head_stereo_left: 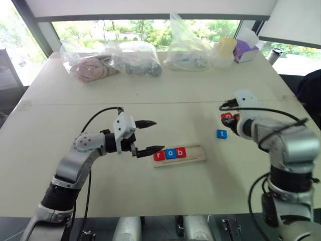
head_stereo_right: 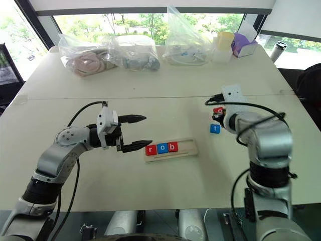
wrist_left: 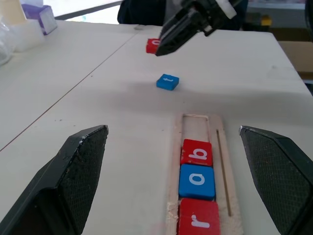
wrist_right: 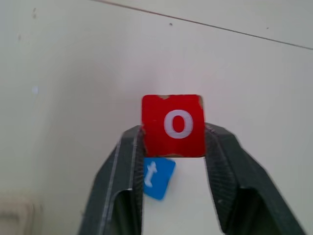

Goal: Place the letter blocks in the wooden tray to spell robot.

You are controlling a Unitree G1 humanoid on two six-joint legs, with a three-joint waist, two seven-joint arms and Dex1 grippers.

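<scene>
The wooden tray (head_stereo_left: 196,152) lies mid-table with a red r block (head_stereo_left: 159,155), a blue o block (head_stereo_left: 170,153) and a red b block (head_stereo_left: 181,152) filling its left part; its right part is bare. My left gripper (head_stereo_left: 156,135) stands open, level, just off the tray's left end. To the right, my right gripper (wrist_right: 173,134) is shut on a red o block (wrist_right: 173,125), held a little above the table. The blue t block (head_stereo_left: 221,134) lies flat on the table right beneath it.
Several clear plastic bags (head_stereo_left: 134,59) of items line the table's far edge, with a yellow-lidded container (head_stereo_left: 224,51) and a purple box (head_stereo_left: 245,50) at the far right. A seam (head_stereo_left: 165,103) crosses the tabletop behind the tray.
</scene>
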